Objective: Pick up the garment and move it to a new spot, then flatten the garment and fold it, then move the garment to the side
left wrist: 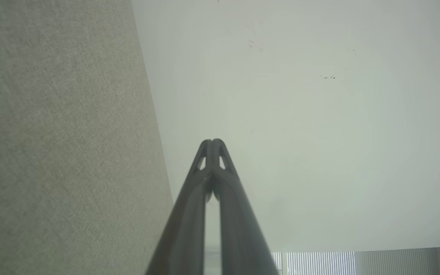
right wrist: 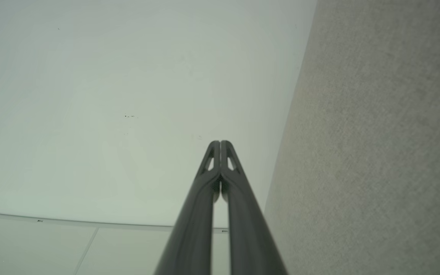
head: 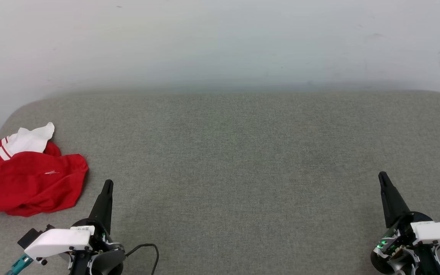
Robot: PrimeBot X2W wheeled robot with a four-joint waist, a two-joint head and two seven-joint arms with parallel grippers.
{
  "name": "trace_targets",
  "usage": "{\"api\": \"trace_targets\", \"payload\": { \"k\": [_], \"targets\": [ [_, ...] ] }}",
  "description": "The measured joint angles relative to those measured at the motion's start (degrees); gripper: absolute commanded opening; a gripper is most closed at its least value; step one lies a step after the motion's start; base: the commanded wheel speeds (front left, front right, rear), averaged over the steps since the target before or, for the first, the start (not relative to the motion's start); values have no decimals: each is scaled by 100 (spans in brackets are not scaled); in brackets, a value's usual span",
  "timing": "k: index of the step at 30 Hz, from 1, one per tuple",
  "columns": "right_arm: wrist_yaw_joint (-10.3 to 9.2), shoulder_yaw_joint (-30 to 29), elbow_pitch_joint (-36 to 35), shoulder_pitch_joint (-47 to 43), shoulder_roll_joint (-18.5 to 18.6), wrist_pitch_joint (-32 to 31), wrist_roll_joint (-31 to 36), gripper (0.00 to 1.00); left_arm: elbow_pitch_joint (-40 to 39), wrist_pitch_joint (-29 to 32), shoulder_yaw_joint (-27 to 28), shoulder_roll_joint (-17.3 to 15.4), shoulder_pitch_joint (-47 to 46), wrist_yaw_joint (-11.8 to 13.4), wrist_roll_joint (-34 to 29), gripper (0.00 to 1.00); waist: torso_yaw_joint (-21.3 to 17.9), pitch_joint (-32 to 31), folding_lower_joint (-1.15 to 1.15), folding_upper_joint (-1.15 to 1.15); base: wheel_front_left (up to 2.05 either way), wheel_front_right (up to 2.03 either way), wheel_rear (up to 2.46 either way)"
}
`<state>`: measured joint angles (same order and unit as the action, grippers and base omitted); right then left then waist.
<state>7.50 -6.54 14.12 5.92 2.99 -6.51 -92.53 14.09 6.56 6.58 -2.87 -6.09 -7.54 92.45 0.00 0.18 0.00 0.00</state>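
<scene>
The garment (head: 29,179) lies crumpled at the far left of the grey fabric surface (head: 235,160), mostly red with a white sleeve and striped trim on top; part of it runs off the head view's left edge. My left gripper (head: 107,183) is shut and empty, its tips a little to the right of the garment's lower right edge and apart from it. At the lower right my right gripper (head: 382,176) is also shut and empty, far from the garment. In the wrist views the left gripper (left wrist: 213,141) and right gripper (right wrist: 220,143) point at the pale wall with tips pressed together.
A pale wall (head: 220,42) rises behind the grey surface, whose back corners are rounded. A black cable (head: 147,250) loops beside my left wrist. The grey fabric (left wrist: 52,152) fills the left of the left wrist view and the right of the right wrist view (right wrist: 376,152).
</scene>
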Motion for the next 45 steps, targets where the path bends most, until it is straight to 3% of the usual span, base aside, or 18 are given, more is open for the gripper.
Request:
{"api": "trace_targets", "payload": {
  "k": [5,6,11,28,35,45],
  "targets": [
    [0,0,0,0,0,0,0,0,0,0,0,0,0,0,0,0,0,0,0,0,0,0,0],
    [0,0,0,0,0,0,0,100,0,0,2,0,0,0,0,100,0,0,0,0,0,0,0],
    [-1,14,148,-199,-7,19,-1,100,169,-29,-57,13,177,5,0,100,0,0,0,0,0,0,0],
    [-1,323,-439,-288,8,455,267,100,-381,-492,-474,13,184,7,-352,100,3,9,0,0,0,0,0],
    [-1,376,-517,-369,46,656,827,100,-527,-666,-578,13,207,7,-1011,100,3,6,0,0,0,0,0],
    [-1,358,-657,-391,48,862,2265,100,-736,-881,-688,12,233,7,-1953,100,11,-3,0,0,0,0,0]
  ]
}}
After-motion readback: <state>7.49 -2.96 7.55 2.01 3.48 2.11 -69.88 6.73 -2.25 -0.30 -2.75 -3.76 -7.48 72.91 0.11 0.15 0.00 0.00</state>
